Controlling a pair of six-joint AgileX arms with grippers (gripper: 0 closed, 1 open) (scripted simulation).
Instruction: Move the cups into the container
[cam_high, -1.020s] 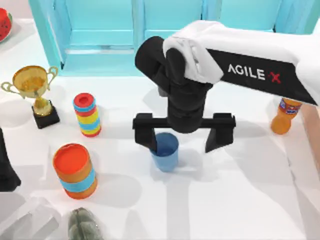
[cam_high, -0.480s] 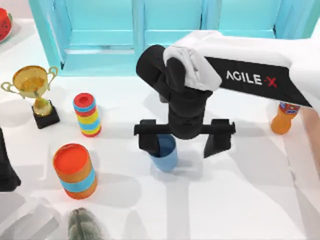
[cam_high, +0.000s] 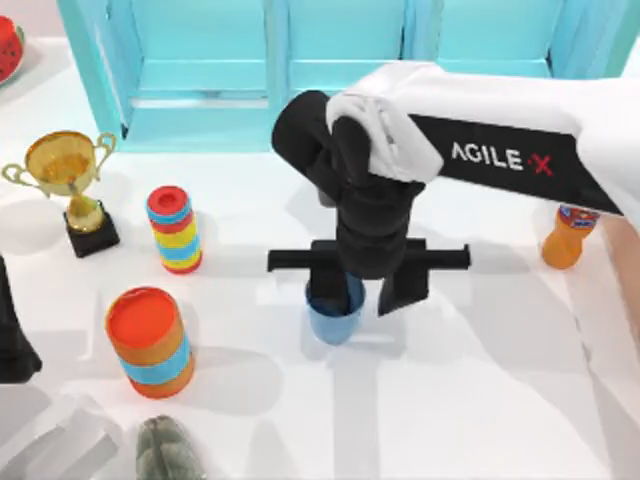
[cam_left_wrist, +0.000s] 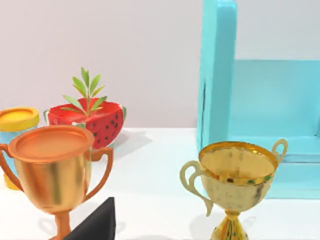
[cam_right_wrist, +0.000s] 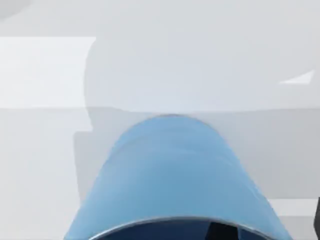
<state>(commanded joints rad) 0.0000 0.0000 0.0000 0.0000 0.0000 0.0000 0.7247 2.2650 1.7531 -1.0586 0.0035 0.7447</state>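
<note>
One blue cup (cam_high: 335, 318) stands upright, mouth up, mid-desk (cam_high: 480, 400), gripped across its rim by the right hand (cam_high: 365, 290); the arm hides much of it. At the top view's left edge, the left hand (cam_high: 12, 340) sits parked, cut off.

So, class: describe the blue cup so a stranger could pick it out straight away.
Start at the turquoise cabinet along the table's far edge. In front of it, mid-table, the right gripper straddles the blue cup. It is plain solid blue and open-topped, unlike the striped, red-topped cylinders to its left.
</note>
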